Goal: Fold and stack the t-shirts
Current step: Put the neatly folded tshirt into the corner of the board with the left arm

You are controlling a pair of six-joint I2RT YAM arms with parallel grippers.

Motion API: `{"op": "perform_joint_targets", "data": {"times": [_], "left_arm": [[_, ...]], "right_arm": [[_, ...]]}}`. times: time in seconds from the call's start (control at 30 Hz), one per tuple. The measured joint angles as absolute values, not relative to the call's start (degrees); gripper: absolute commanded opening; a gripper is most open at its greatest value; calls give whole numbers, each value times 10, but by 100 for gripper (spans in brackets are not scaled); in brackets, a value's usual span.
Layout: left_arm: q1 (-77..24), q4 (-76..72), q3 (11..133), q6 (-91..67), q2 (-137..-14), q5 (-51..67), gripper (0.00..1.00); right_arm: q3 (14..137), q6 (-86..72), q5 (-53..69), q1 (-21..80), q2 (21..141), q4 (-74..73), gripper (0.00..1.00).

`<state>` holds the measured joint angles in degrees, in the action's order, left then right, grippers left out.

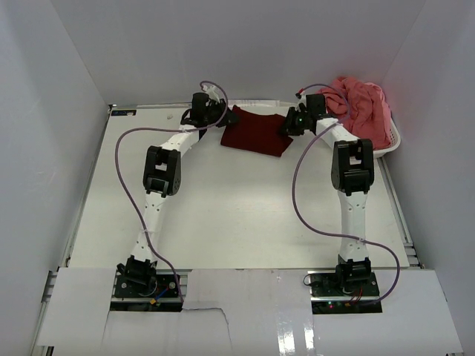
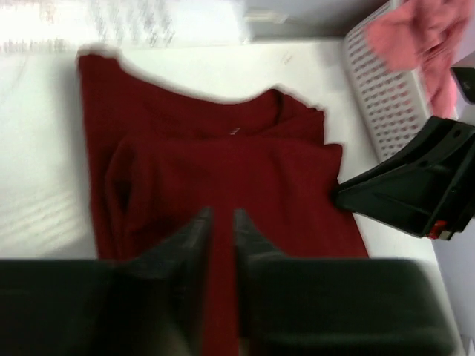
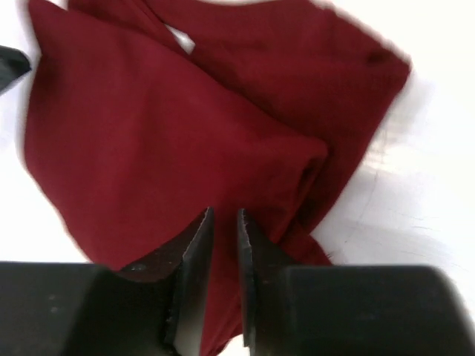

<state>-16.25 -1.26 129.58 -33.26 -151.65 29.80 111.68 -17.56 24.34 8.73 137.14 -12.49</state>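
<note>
The dark maroon t-shirt (image 1: 256,132) lies folded on the table at the back, between my two grippers. In the left wrist view the maroon t-shirt (image 2: 223,163) shows its collar on the far side. My left gripper (image 1: 221,120) (image 2: 221,215) hovers over the shirt's left edge, jaws a narrow gap apart with nothing pinched. My right gripper (image 1: 286,127) (image 3: 224,215) hangs over the maroon t-shirt (image 3: 171,133) at its right edge, jaws likewise slightly apart and empty. The coral pink t-shirt (image 1: 364,107) (image 2: 423,37) is bunched in the basket.
The white plastic basket (image 1: 390,144) (image 2: 386,96) stands at the back right corner, close behind the right arm. White walls enclose the table on three sides. The right gripper's black body (image 2: 415,185) shows just right of the shirt in the left wrist view.
</note>
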Motion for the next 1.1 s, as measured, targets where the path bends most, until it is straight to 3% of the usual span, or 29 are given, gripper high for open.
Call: {"op": "perform_joint_targets", "data": {"times": [0.17, 0.33, 0.43, 0.93, 1.1], "left_arm": [[-163, 20, 1296, -339, -1563, 313, 1], [-176, 75, 1297, -310, -1546, 275, 0], [-192, 106, 1231, -294, -1491, 229, 0], [-321, 172, 582, -385, -1002, 6, 0], [-338, 214, 454, -439, -863, -7, 0]], "right_arm": [[1120, -176, 261, 90, 1402, -140, 9], [1100, -168, 247, 99, 1387, -150, 8], [1036, -160, 227, 116, 1342, -160, 8], [559, -179, 171, 265, 1000, -129, 8], [450, -203, 173, 309, 906, -119, 10]]}}
